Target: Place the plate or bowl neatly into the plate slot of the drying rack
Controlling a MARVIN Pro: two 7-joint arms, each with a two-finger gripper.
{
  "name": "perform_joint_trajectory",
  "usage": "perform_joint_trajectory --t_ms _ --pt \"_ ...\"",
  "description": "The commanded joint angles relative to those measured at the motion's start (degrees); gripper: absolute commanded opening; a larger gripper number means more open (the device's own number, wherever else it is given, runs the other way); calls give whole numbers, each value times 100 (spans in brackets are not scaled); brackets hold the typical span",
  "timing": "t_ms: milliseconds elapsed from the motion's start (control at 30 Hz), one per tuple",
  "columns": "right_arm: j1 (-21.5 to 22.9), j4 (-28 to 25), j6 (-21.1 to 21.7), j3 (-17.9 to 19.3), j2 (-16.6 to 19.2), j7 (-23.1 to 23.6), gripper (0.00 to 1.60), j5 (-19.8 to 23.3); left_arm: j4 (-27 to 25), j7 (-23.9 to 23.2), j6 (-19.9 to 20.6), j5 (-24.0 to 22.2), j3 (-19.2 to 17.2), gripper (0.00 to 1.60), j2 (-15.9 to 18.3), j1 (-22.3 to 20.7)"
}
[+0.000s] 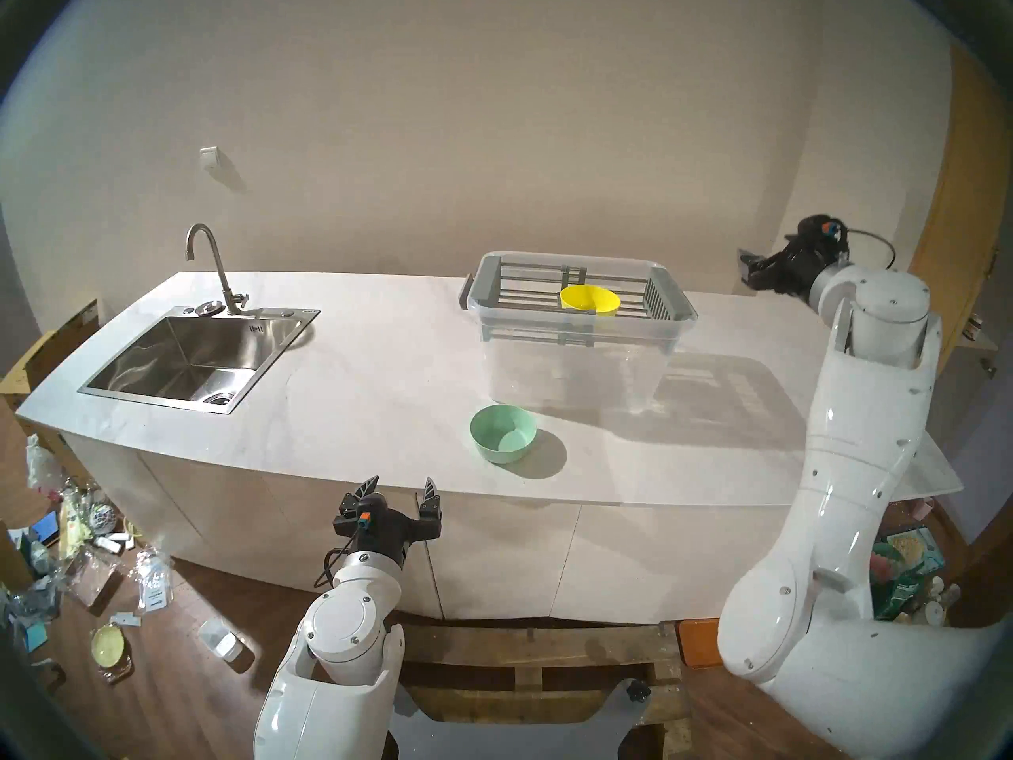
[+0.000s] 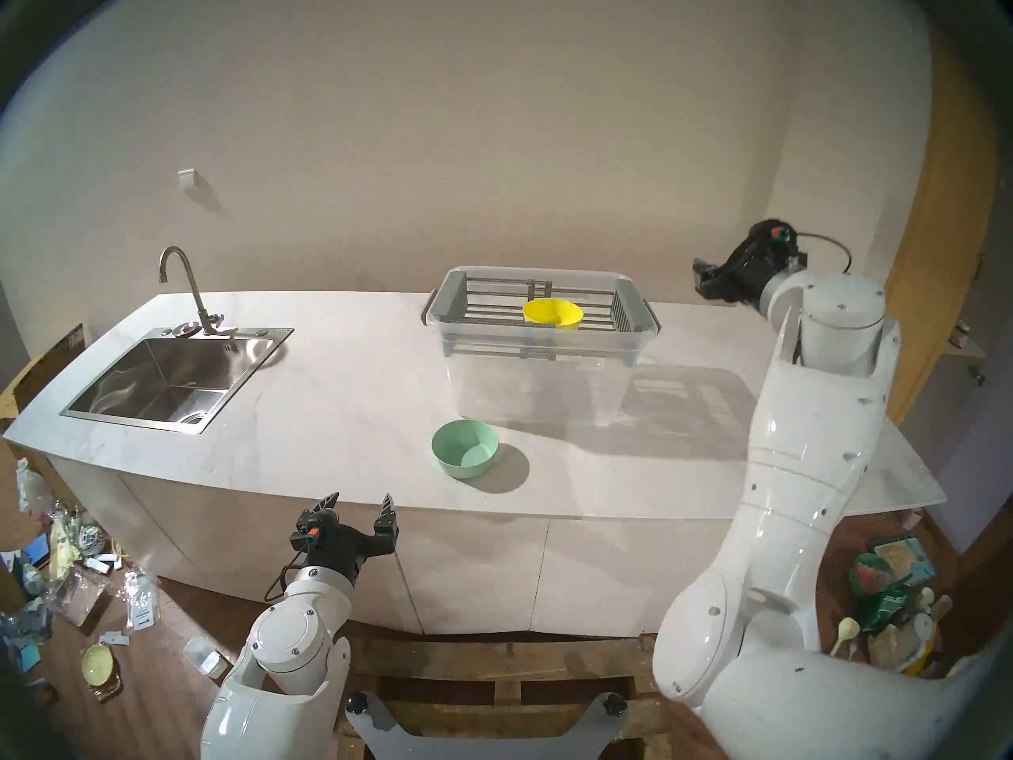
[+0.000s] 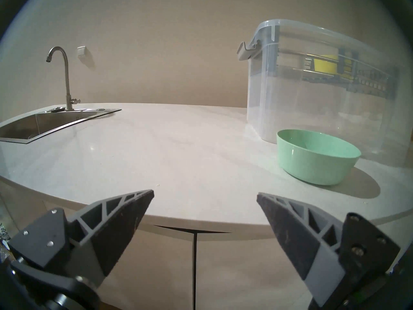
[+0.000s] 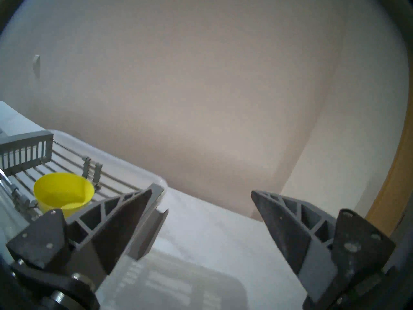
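A mint green bowl (image 1: 502, 433) stands upright on the white counter, in front of the clear tub; it also shows in the left wrist view (image 3: 317, 156). The drying rack (image 1: 489, 282) lies across the tub's top. A yellow bowl (image 1: 590, 300) sits upright on the plate slot (image 1: 633, 302), next to the central clips; the right wrist view shows the bowl (image 4: 63, 193) too. My left gripper (image 1: 401, 487) is open and empty at the counter's front edge, left of the green bowl. My right gripper (image 1: 748, 271) is open and empty, in the air to the right of the rack.
The clear tub (image 1: 575, 369) holds the rack up at the back middle of the counter. A steel sink (image 1: 186, 358) with a tap (image 1: 211, 260) is at the left. Clutter lies on the floor at both sides.
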Motion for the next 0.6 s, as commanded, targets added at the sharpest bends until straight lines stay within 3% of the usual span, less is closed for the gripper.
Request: perform_joint_trajectory --t_ms 0,567 --pt "73 -133 -149 13 68 -143 160 -30 -157 -28 -34 -13 14 160 3 -28" --pt "-22 197 -111 293 -14 -413 160 17 -161 -30 -32 -15 14 160 4 -26"
